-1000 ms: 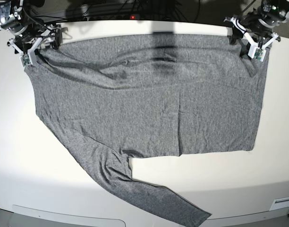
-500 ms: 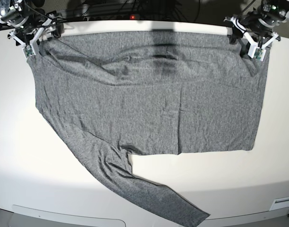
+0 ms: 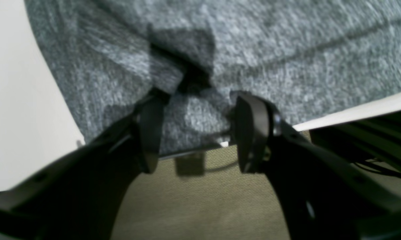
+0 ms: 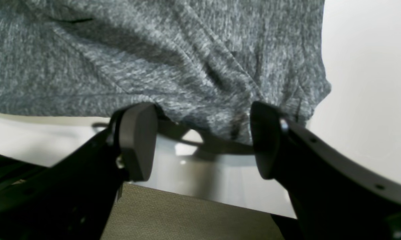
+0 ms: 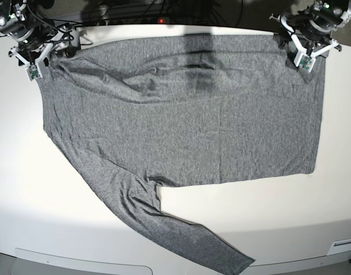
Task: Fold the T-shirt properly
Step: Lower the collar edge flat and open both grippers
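The T-shirt (image 5: 187,114) lies spread flat on the white table (image 5: 267,217), charcoal grey, with one long sleeve (image 5: 187,235) trailing toward the front edge. My left gripper (image 5: 306,57) stands at the shirt's far right corner. In the left wrist view the left gripper (image 3: 193,130) is open, and the T-shirt (image 3: 220,50) is bunched into a small fold between its tips. My right gripper (image 5: 35,64) is at the far left corner. Seen from the right wrist, the right gripper (image 4: 204,143) is open and the hem of the T-shirt (image 4: 153,56) hangs between its fingers.
The table's far edge runs just behind both grippers, with dark cables (image 5: 164,11) beyond it. A small white label (image 5: 342,246) sits at the front right corner. Bare tabletop borders the shirt on the left, right and front right.
Both grippers have shifted toward the far edge. The shirt slid that way with them, and its near hem on the right now lies farther from the front. Wrinkles across the top flattened somewhat.
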{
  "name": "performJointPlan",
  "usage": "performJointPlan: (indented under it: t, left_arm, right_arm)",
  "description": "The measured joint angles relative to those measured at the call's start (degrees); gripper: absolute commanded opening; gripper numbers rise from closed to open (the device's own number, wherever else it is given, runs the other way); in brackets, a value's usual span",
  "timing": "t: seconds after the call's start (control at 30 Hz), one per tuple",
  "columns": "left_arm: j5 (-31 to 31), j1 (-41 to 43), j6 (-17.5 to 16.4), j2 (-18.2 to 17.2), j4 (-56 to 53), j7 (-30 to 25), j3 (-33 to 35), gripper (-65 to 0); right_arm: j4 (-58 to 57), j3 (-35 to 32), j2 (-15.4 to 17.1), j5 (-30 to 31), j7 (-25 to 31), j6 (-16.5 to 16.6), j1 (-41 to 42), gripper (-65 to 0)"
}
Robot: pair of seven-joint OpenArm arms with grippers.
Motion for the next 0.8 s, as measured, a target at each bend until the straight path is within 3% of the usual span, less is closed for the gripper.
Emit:
performJointPlan:
  t: [0.1,0.27,0.53,0.8]
  left_arm:
    - [2.45,0.02,0.48,0.0,0.02,-0.5,0.0,-31.5]
    - [3.61,-0.57,4.13,0.0,4.02,2.38,-0.02,-31.5]
    - [3.48,-0.63,4.2,-0.02,17.2,3.69,-0.04,-31.5]
    - [8.76,-0.61,4.07,-0.02,21.2,3.85,-0.07,-31.5]
  right_arm:
    - [0.0,0.0,-0.02,0.0,0.0,0.0,0.02,-21.8]
    - [0.66,0.0,-0.02,0.2,-0.17,0.0,1.6,-21.8]
    - [0.76,0.0,-0.02,0.22,1.62,0.0,3.34,-21.8]
    - [0.76,0.0,-0.02,0.2,2.45,0.0,3.37,-21.8]
